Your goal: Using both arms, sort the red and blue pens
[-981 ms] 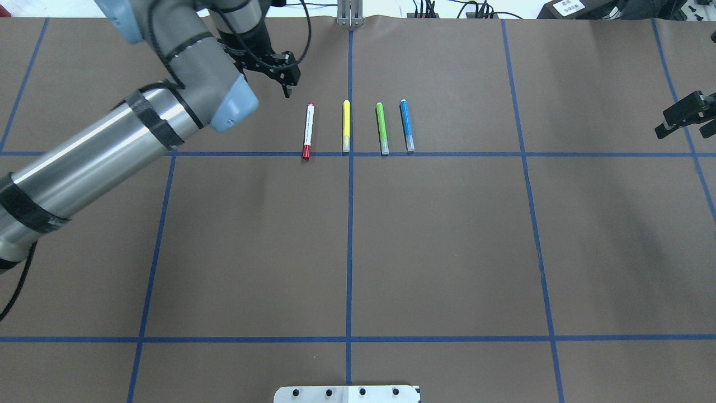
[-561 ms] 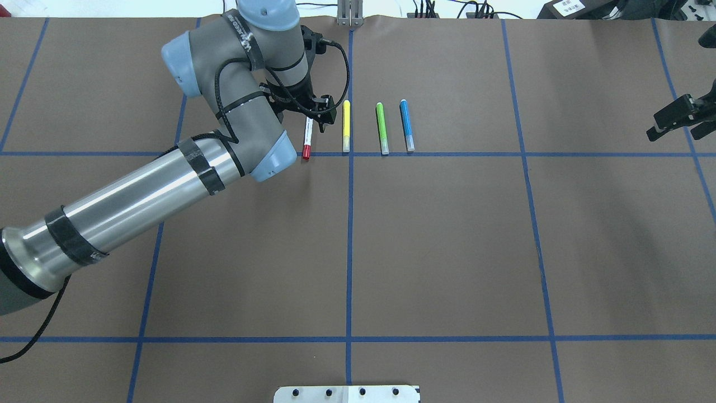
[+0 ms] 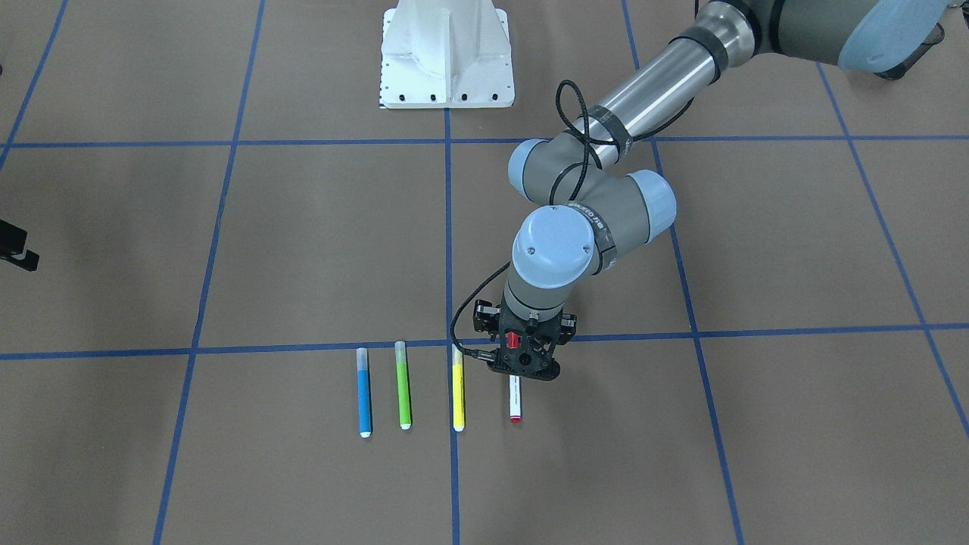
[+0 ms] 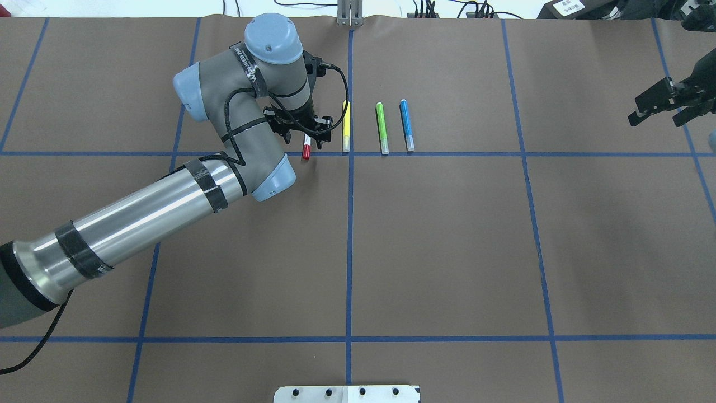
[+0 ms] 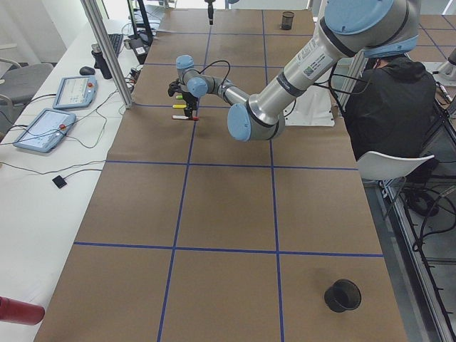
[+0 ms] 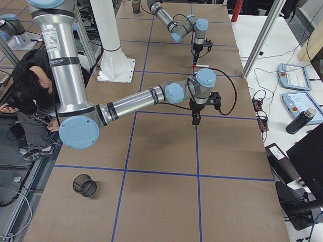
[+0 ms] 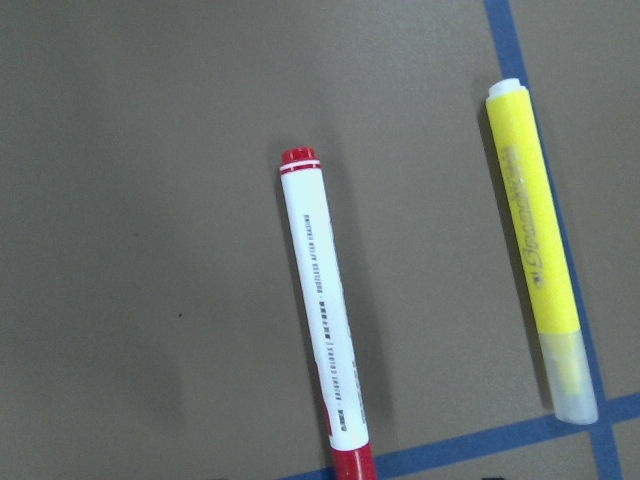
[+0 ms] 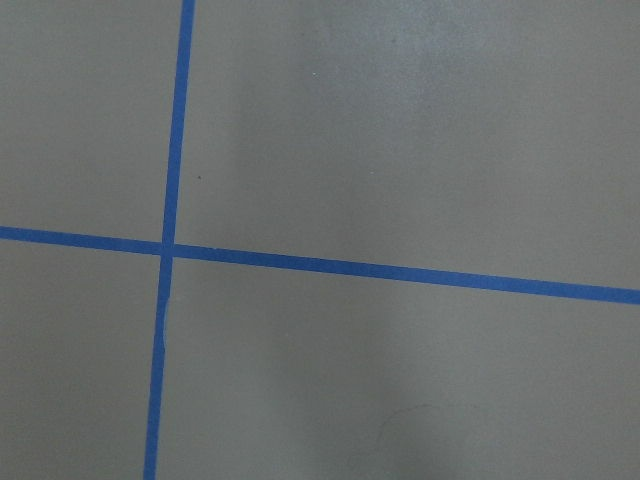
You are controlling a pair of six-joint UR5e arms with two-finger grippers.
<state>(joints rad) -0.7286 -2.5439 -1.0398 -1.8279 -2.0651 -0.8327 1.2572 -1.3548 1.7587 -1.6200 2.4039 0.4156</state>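
Left gripper [image 4: 305, 137] hangs spread above the red pen [image 7: 322, 320]. Centre the jaws across its barrel, clear of the yellow marker [image 7: 535, 250], then lower.

Left gripper [image 4: 305, 137] over red pen [image 4: 306, 151] — blue pen [image 4: 407, 126] apart, untouched.

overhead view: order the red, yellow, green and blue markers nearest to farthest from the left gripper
1. red pen: right under the left gripper, partly hidden by it.
2. yellow marker: next in the row, toward the robot's right.
3. green marker: one further right.
4. blue pen: the row's far right end.
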